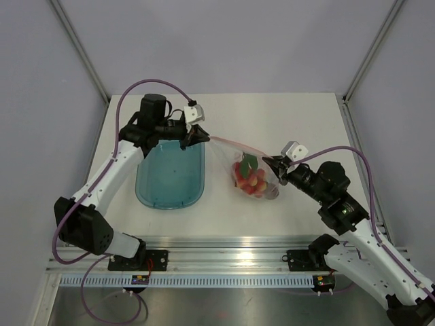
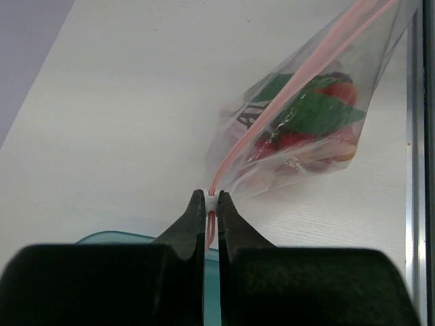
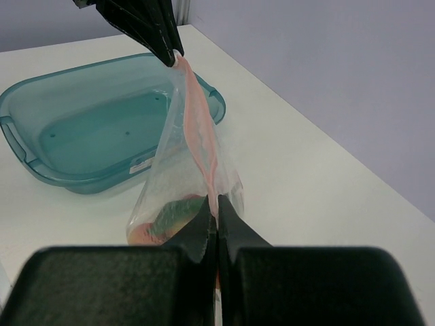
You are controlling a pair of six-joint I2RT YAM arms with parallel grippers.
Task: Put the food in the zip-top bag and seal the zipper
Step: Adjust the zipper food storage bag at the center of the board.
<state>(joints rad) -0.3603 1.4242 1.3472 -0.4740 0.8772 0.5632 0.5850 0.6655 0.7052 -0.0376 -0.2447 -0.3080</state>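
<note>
Left gripper (image 1: 193, 136), jaws clamped on the zipper (image 2: 299, 73) at ten o'clock; the clear, crinkly zip-top bag (image 1: 262, 191), red and green food (image 1: 249, 178) inside, sags mid-surface (image 1: 292, 119); right gripper (image 1: 276, 164), jaws pinching the three-o'clock end.

The left arm (image 1: 109, 173) reaches forward from its base with the elbow out to the left. Its wrist is turned inward, so the left tool (image 1: 202, 138) points right. The right arm (image 1: 370, 238) bends forward and leftward, and the right tool (image 1: 268, 161) points left. Both tools are clamped tight (each pinches one end of the zipper (image 3: 200, 129)), facing each other.
</note>
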